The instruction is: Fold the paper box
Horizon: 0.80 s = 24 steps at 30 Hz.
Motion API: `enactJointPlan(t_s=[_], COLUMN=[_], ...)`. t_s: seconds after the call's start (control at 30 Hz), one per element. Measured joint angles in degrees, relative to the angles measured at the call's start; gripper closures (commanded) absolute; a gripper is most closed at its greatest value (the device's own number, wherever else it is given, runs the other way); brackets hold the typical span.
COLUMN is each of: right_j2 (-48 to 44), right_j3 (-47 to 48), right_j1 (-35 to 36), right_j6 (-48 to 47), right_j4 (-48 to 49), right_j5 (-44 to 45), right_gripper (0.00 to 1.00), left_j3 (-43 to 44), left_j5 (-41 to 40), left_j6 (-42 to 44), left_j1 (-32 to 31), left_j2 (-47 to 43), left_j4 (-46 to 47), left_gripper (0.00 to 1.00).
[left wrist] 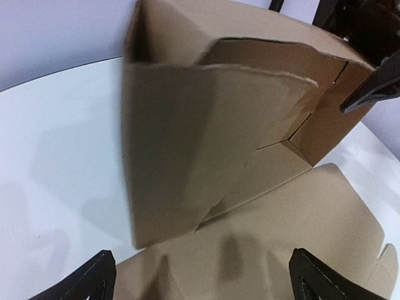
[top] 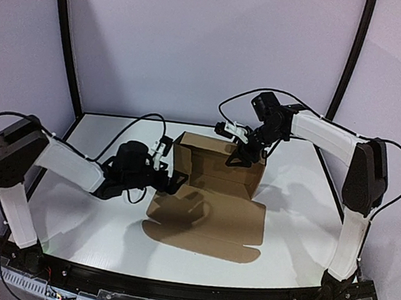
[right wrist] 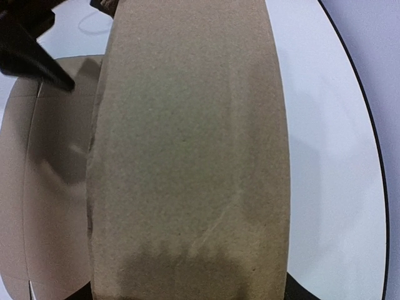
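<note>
The paper box (top: 216, 168) is brown cardboard, half formed: its back and side walls stand up and its wide lid panel (top: 209, 228) lies flat toward the front. My left gripper (top: 177, 181) is open at the box's left end. In the left wrist view its fingers (left wrist: 94, 281) are spread wide over the flat panel, facing the raised left side flap (left wrist: 200, 144). My right gripper (top: 240, 157) is at the top of the back wall near the right end. In the right wrist view a cardboard panel (right wrist: 187, 144) fills the space between its spread jaws.
The white table (top: 303, 206) is ringed by a black rim, with lilac walls behind. Black frame poles (top: 68, 38) rise at the back left and right. The right arm's finger (left wrist: 375, 87) shows beyond the box in the left wrist view.
</note>
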Motion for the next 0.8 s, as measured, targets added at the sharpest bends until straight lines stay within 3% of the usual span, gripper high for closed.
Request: enactJointPlan(t_s=[0.2,0.43,0.8], right_j2=[0.43,0.43,0.43], right_j3=[0.5,0.52,0.57], right_j1=[-0.29,-0.41,-0.78], right_j6=[-0.06,-0.1,-0.02], right_j4=[-0.13,-0.26,-0.2], right_j5=[-0.82,-1.33,-1.58], right_gripper=[0.37,0.37,0.39], left_j3=[-3.85,1.18,12.16], left_j5=[4.38,8.07,12.64], left_j6=[-1.51,-1.67,1.47], left_j1=[5.13,8.81,8.8], left_j2=[-3.83,2.09,10.81], left_j4=[-0.88,-1.62,-2.74], left_gripper=[0.01,0.07,0.33])
